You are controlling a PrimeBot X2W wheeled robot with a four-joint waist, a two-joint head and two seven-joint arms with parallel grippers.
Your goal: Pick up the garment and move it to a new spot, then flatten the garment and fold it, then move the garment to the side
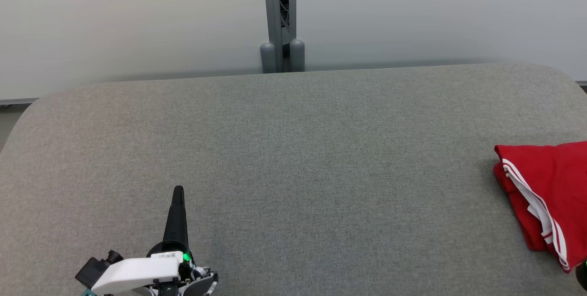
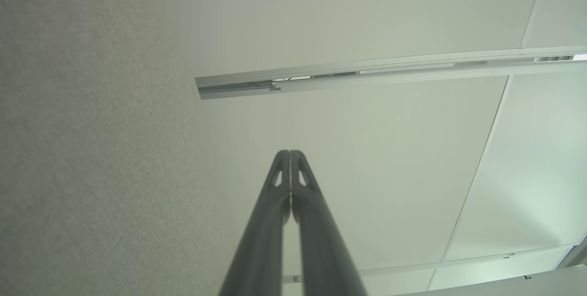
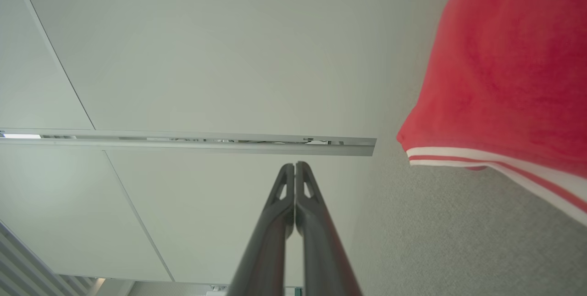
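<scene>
lying folded at the pad's right edge, the garment is ungripped; left gripper closed, empty, well apart; right gripper closed, empty, near it.

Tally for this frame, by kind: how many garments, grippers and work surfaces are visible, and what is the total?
Garments: 1, the red garment
Grippers: 2, the left gripper and the right gripper
Work surfaces: 1, the grey padded surface
Total: 4
</scene>
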